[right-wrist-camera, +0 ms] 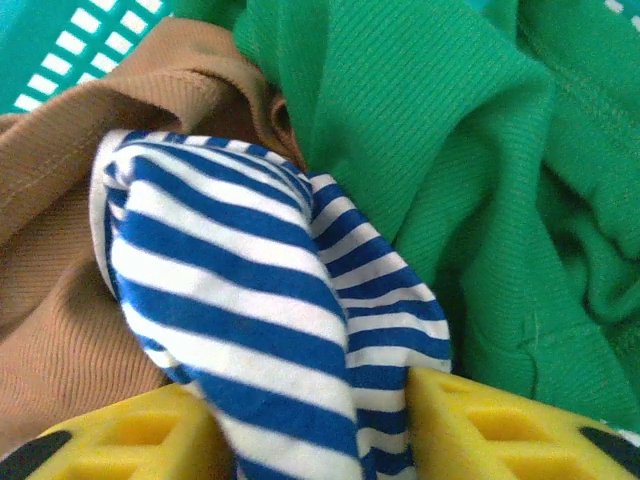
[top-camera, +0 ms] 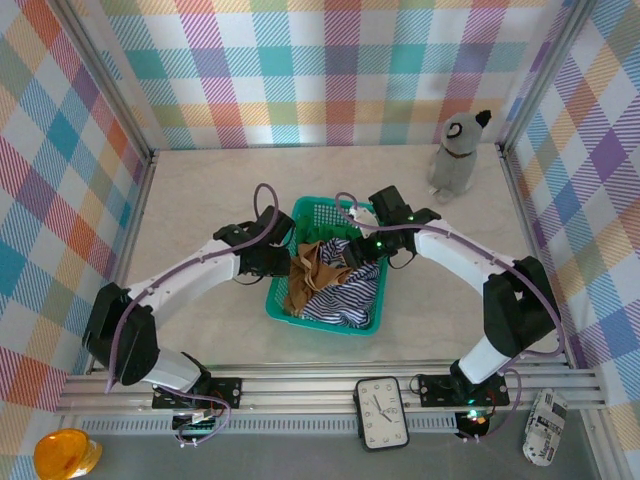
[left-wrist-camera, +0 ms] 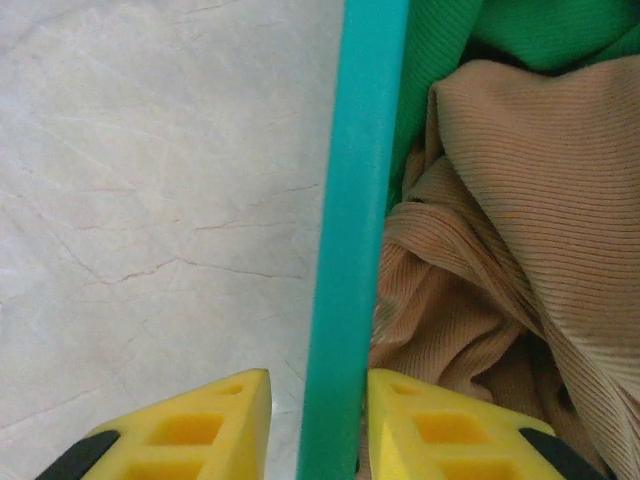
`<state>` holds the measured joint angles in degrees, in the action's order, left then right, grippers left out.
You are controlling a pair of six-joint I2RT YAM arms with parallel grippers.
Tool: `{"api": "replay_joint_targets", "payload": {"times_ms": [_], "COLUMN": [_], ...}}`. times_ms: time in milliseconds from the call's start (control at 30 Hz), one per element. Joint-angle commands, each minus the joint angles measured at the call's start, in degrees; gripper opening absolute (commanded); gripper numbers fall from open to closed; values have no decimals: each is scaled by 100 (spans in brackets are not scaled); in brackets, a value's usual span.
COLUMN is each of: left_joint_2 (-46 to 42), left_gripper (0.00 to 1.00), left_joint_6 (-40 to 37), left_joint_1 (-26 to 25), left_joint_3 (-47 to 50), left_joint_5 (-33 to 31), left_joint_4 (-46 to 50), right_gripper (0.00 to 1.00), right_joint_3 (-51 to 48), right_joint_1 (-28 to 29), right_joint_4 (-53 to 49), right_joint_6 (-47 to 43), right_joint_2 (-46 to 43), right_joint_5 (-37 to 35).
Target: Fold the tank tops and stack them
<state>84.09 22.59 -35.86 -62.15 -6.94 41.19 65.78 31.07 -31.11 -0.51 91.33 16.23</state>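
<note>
A robot lab's test cell, not a home: a marble-look table (top-camera: pixel 200 190) boxed in by plaid walls (top-camera: pixel 300 70) on aluminium posts (top-camera: pixel 105 80), two robot arms (top-camera: pixel 180 280) bolted to a slotted rail (top-camera: pixel 300 385), and staged props: basket (top-camera: pixel 325 212), plush toy (top-camera: pixel 458 155), clock (top-camera: pixel 381 412).

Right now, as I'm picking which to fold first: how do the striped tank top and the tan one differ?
The striped tank top is blue-and-white; the tan tank top is plain. The striped one has a fold between the fingers of the right gripper; the tan one lies free beside it. Both lie crumpled in the teal basket.
</note>
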Motion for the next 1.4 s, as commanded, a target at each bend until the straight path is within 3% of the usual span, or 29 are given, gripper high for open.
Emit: {"api": "replay_joint_targets", "payload": {"times_ms": [0,133,567,667,900,967,1067,1367], "left_joint_2": [243,318,-34,-26,55,46,26,76], "left_gripper": [26,11,5,5,5,4,3,1], "left_joint_6": [-204,-272,-644,-692,-748,-756,-789,-1515], "left_joint_1": [1,51,510,518,545,561,619,1274], "left_joint_3": [-87,-148,-95,-156,-201,-192,-171,-181], "left_joint_5": [81,-66,160,267,392,400,409,145], "left_joint_4": [67,114,412,419,412,424,468,702], "right_gripper": [38,31,23,36,47,34,0,0], "right_joint_3": [154,162,156,170,507,605,827,1482], "right_joint_1": [30,22,-110,-110,-110,-110,-145,-154], "right_joint_4": [25,57,5,-2,-64,-159,-369,-203], "right_joint_6": [23,113,304,103,-218,-256,-267,116], "right_joint_2": [-109,-300,-767,-581,114,240,227,-1064], "right_joint_5": [11,-49,76,131,197,217,347,78]}}
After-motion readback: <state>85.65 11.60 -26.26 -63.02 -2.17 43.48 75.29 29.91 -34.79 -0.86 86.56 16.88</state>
